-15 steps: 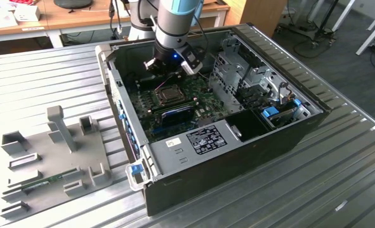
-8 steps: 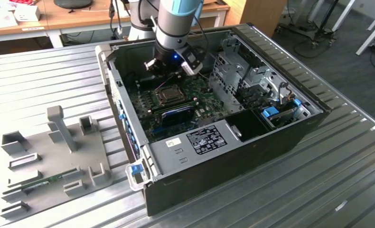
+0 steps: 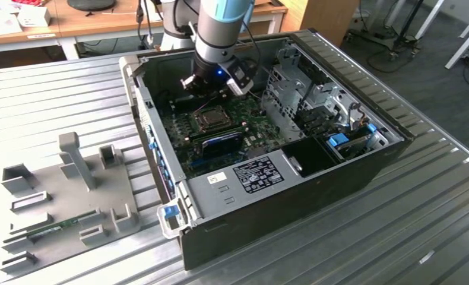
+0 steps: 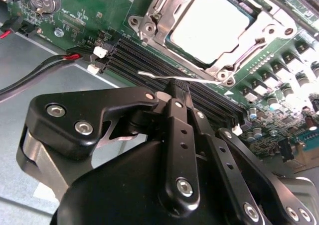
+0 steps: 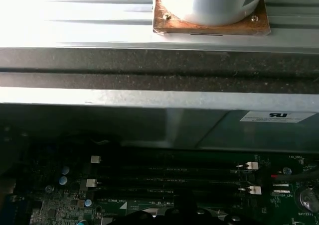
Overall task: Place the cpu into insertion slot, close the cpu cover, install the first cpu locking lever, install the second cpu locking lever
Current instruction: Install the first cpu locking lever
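Your hand [image 4: 178, 85] is clenched, fingertips at a thin lever [image 4: 149, 74] just beside the slot [image 4: 143, 23] — cpu [image 4: 209, 26] seated in it, cover [image 4: 269, 30] down over its edges, inside the case [image 3: 338, 196].

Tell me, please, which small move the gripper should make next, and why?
Probably press the thin metal lever down toward the board. In the second wrist view the chip sits in the socket, the cover lies over it, and the lever looks unlatched, right at the tip of the shut gripper.
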`<state>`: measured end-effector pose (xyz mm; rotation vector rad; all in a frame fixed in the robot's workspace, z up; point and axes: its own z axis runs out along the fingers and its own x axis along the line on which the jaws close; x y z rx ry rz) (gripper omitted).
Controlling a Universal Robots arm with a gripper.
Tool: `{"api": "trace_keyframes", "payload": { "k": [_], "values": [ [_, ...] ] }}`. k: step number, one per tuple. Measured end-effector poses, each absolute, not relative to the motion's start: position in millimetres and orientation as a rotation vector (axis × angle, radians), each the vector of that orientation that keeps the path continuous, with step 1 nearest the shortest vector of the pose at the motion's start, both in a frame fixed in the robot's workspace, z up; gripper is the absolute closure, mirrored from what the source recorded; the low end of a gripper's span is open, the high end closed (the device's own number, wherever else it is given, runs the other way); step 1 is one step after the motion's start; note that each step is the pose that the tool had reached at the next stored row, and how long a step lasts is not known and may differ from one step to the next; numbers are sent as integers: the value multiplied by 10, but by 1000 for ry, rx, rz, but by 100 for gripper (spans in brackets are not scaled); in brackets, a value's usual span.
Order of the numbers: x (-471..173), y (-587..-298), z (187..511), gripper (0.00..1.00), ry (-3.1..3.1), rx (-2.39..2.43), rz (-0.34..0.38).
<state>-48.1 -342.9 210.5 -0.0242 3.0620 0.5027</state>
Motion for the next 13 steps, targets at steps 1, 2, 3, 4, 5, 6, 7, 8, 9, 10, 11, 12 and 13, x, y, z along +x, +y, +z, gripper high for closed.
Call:
{"api": "trace_keyframes", "payload": {
  "k": [1, 2, 3, 4, 5, 6, 7, 8, 9, 10, 11, 12, 13],
  "values": [
    [-480, -3429, 2101, 90, 3062, -24, 503],
    [-478, -3429, 2096, 90, 3062, -24, 503],
    [-477, -3430, 2093, 90, 3062, -24, 502],
    [-475, -3429, 2089, 90, 3062, -24, 503],
    [-473, -3430, 2087, 90, 3062, -24, 502],
    [-471, -3429, 2083, 90, 3062, -24, 502],
    [-468, -3429, 2080, 90, 3062, -24, 503],
    [-466, -3429, 2077, 90, 3062, -24, 503],
    [-464, -3430, 2075, 90, 3062, -24, 502],
    [-461, -3430, 2073, 90, 3062, -24, 502],
    [-458, -3429, 2070, 90, 3062, -24, 502],
    [-456, -3429, 2068, 90, 3062, -24, 503],
    [-454, -3430, 2067, 90, 3062, -24, 502]
  ]
}}
